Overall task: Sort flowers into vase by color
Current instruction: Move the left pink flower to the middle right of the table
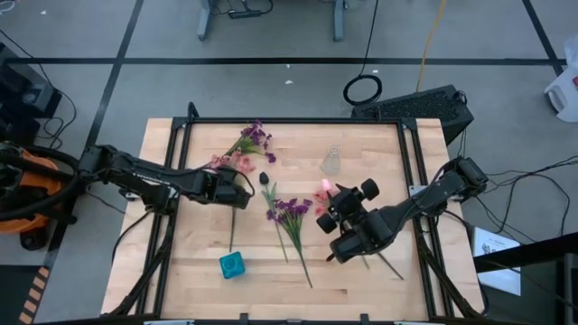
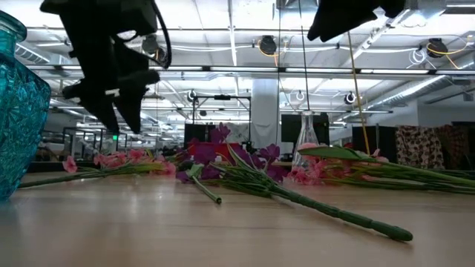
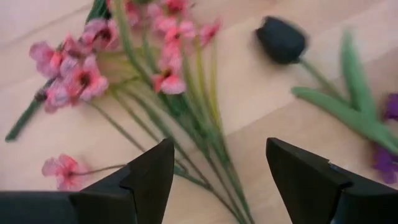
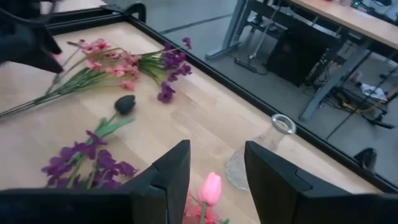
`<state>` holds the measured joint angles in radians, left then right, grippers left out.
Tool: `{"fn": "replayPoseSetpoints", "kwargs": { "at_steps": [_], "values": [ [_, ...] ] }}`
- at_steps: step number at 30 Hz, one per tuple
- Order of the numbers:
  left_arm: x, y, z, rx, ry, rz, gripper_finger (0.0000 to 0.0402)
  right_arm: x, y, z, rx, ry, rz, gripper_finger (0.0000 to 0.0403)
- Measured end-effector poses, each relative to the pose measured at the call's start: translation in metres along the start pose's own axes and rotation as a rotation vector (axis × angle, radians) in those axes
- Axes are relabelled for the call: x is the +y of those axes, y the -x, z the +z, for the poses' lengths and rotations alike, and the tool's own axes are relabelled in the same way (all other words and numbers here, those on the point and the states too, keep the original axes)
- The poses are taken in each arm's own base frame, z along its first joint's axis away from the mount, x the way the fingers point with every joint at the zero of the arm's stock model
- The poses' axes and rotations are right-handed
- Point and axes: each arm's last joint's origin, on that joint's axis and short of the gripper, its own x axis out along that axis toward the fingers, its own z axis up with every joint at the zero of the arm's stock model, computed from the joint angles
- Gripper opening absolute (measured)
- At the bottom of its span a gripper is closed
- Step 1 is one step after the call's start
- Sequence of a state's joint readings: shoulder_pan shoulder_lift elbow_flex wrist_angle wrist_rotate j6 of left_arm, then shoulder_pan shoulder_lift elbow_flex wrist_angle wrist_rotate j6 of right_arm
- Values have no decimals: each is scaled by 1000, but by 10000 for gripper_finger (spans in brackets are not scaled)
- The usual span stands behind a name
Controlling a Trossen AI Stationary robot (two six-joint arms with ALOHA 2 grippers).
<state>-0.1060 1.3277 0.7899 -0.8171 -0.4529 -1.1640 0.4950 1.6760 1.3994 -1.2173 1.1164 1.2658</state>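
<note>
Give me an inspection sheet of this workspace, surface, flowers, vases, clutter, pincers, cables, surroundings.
Surface: pale wooden tabletop, black-framed.
Job's things: pink blossom spray; purple blossom spray; dark single bud; pink bud; clear glass vase; teal glass vase.
Clutter: nothing seen.
Pincers: left pincer open above the pink spray's stems; right pincer over the pink bud, holding nothing visibly.
Cables: black cable coil on the floor.
Surroundings: desk legs, grey floor.

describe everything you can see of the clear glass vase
The clear glass vase is a small flask shape: wide rounded base, narrow neck, open round mouth. It stands upright and looks empty, near the table's far edge on the right arm's side. Nothing touches it; a pink bud lies just short of it, with the right gripper behind that.
</note>
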Motion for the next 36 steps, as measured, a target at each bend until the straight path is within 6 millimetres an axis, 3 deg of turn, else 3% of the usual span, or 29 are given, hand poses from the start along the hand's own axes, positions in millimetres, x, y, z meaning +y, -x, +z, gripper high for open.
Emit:
{"fn": "replayPoseSetpoints", "kwargs": {
  "at_steps": [12, 18, 23, 31, 36],
  "values": [
    [1, -30, -15, 19, 91, -115, 257, 3, -3, 2, -14, 41, 3, 144],
    [6, -48, -15, 51, 60, -49, 250, 9, -4, 2, -27, -7, 22, 144],
    [3, -61, -13, 66, -8, -40, 191, 10, -5, 0, -50, -17, 18, 144],
    [-3, -75, -17, 125, -65, -41, 31, 14, -11, -11, -56, -48, 32, 144],
    [-3, -69, -17, 95, -64, -54, 18, 15, -12, -13, -46, -63, 45, 144]
  ]
}}
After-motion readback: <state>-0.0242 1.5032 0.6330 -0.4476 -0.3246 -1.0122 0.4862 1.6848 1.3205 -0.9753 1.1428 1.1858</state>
